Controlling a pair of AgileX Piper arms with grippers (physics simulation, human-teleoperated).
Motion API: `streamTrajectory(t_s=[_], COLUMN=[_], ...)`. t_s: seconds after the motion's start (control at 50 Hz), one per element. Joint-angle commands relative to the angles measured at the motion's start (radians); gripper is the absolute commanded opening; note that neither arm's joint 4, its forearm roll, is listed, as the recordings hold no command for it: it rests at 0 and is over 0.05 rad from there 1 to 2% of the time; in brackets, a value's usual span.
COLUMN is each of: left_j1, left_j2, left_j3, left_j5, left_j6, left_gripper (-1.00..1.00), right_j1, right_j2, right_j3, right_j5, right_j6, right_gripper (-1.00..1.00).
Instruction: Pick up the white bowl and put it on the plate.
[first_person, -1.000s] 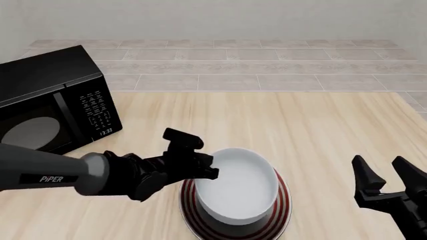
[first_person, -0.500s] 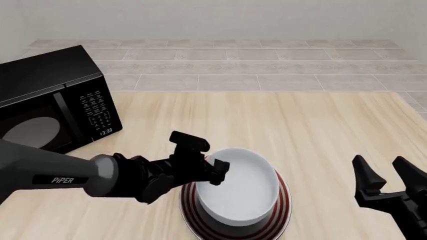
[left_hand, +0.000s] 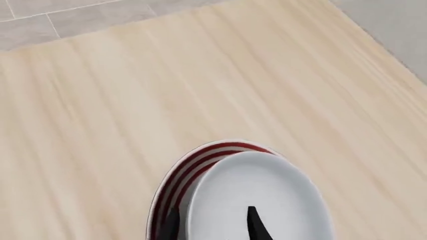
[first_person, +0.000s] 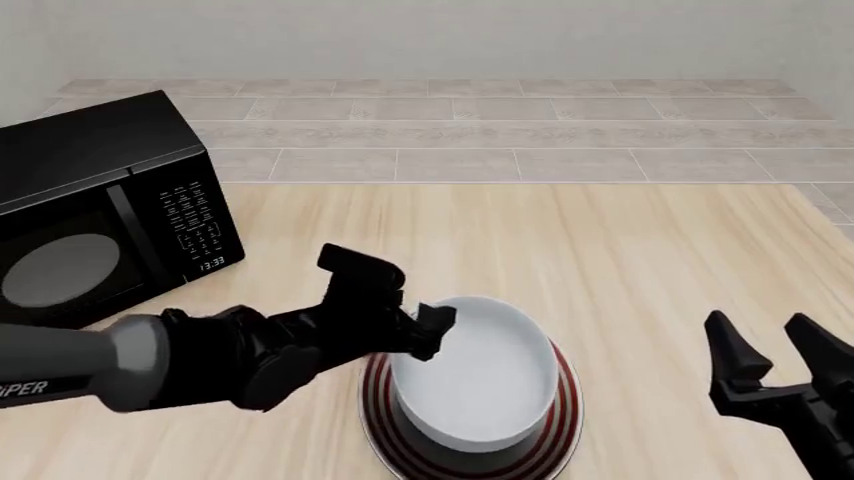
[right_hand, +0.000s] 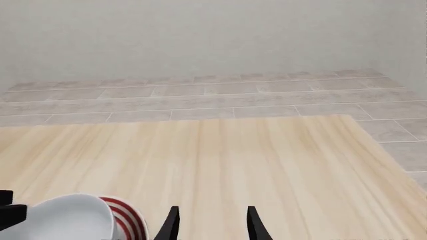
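Observation:
The white bowl sits on the red-ringed plate near the table's front edge. My left gripper is at the bowl's left rim. In the left wrist view the gripper is open. One finger is inside the bowl and the other is outside, over the plate. My right gripper is open and empty, well to the right of the plate. The right wrist view shows its fingers apart, with the bowl and plate to one side.
A black microwave stands at the table's back left. Bare wooden tabletop lies beyond the plate, with tiled floor behind the table's far edge.
My left gripper moved right onto the bowl's rim, then rose slightly while the forearm dropped lower. The bowl and plate stayed put. The right arm has not moved.

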Motion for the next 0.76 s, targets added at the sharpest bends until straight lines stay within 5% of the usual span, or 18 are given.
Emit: streamTrajectory(t_s=[0.02,0.34,0.42,0.54,0.64,0.76], left_j1=[0.035,0.101,0.112,0.173,0.203,0.258], left_j2=[-0.194,-0.402,-0.397,-0.437,-0.49,-0.514], left_j3=[0.09,0.213,0.219,0.24,0.249,0.258], left_j5=[-0.019,-0.045,-0.05,-0.043,-0.018,-0.009], left_j6=[0.113,0.146,0.119,0.115,0.105,0.09], left_gripper=[1.0,1.0,1.0,1.0,1.0,1.0], right_j1=[-0.001,-0.005,-0.015,-0.016,-0.013,-0.011], right_j2=[-0.027,-0.078,0.03,0.023,0.119,0.019], right_j3=[0.0,0.0,0.0,0.0,0.0,0.0], right_j5=[0.025,0.07,-0.029,-0.024,-0.122,-0.031], right_j6=[0.0,-0.01,-0.014,-0.018,-0.025,-0.026], right_gripper=[1.0,1.0,1.0,1.0,1.0,1.0])
